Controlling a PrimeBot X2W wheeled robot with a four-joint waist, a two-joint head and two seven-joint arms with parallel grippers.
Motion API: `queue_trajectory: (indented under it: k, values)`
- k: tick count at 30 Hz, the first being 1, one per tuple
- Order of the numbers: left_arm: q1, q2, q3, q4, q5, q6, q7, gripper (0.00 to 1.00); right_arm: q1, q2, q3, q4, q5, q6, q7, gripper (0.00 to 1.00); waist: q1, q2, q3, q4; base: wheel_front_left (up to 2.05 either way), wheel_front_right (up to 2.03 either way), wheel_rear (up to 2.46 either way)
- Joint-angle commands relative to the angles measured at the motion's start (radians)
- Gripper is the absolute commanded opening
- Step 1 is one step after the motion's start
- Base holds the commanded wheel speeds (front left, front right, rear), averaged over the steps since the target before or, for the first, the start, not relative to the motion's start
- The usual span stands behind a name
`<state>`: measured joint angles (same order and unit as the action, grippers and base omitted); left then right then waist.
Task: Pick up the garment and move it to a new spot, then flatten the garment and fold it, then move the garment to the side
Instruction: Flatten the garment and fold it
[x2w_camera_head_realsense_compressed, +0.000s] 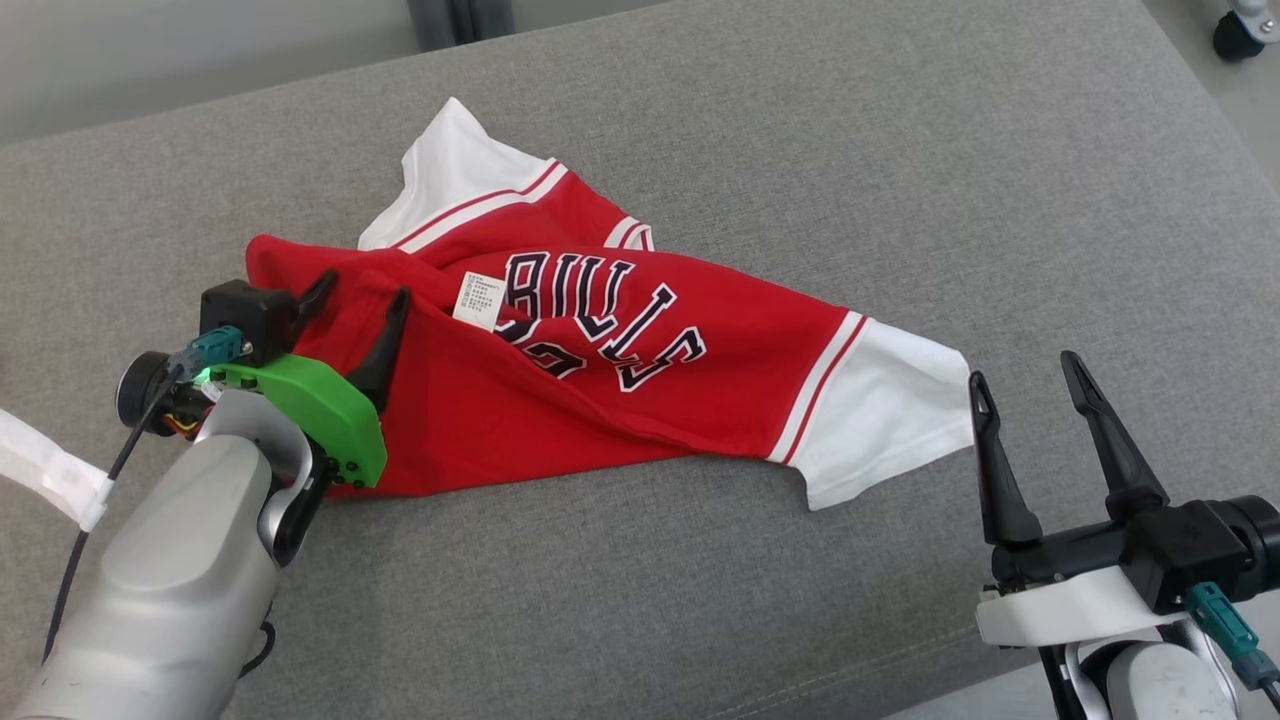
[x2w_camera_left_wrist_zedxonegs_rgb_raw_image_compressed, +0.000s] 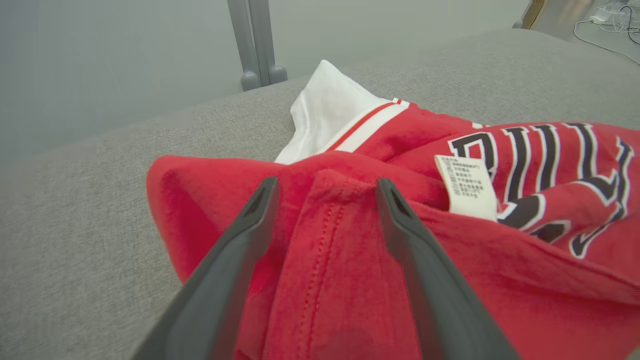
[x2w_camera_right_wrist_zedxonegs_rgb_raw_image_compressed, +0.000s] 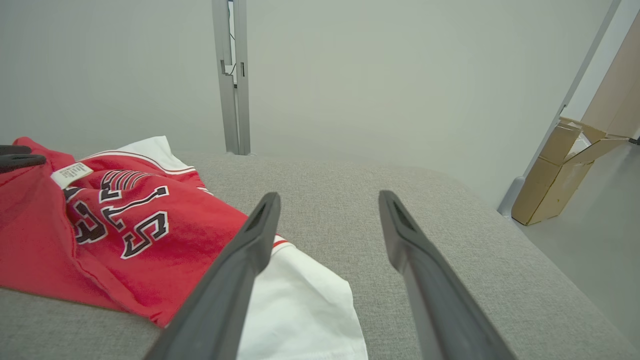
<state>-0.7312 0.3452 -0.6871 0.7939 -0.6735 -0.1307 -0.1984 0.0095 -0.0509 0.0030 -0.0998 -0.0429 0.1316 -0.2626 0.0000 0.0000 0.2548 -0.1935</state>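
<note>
The garment (x2w_camera_head_realsense_compressed: 620, 370) is a red shirt with white sleeves and dark lettering, lying crumpled on the grey cushion (x2w_camera_head_realsense_compressed: 900, 180). A white care label (x2w_camera_head_realsense_compressed: 477, 300) shows near its middle. My left gripper (x2w_camera_head_realsense_compressed: 362, 290) is open over the garment's left red edge, and a raised fold of red fabric (x2w_camera_left_wrist_zedxonegs_rgb_raw_image_compressed: 330, 200) sits between its fingers. The right gripper (x2w_camera_head_realsense_compressed: 1027, 368) is open just right of the white sleeve (x2w_camera_head_realsense_compressed: 880, 420), above bare cushion. In the right wrist view the white sleeve (x2w_camera_right_wrist_zedxonegs_rgb_raw_image_compressed: 300, 310) lies under the left finger (x2w_camera_right_wrist_zedxonegs_rgb_raw_image_compressed: 235, 280).
The grey cushion's front edge (x2w_camera_head_realsense_compressed: 950, 650) runs close to my right gripper. A grey post (x2w_camera_right_wrist_zedxonegs_rgb_raw_image_compressed: 232, 75) stands behind the cushion against a pale wall. A cardboard box (x2w_camera_right_wrist_zedxonegs_rgb_raw_image_compressed: 555, 175) stands on the floor at the right. A dark caster wheel (x2w_camera_head_realsense_compressed: 1235, 35) is at the far right corner.
</note>
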Motion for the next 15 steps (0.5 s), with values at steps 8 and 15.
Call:
queue_trajectory:
  k: [8, 15]
  values:
    - [-0.058, 0.028, -0.116, 0.027, -0.077, 0.001, -0.023, 1.0, -0.013, 0.0, 0.002, 0.005, 0.01, -0.002, -0.003, 1.0, 0.0, 0.0, 0.01, -0.005, 0.0, 0.0, 0.0]
    - [-0.086, 0.044, -0.186, 0.039, -0.125, 0.001, -0.042, 0.34, -0.007, 0.001, -0.003, 0.009, 0.015, -0.002, -0.003, 1.0, 0.0, 0.0, 0.012, -0.009, 0.0, 0.0, 0.0]
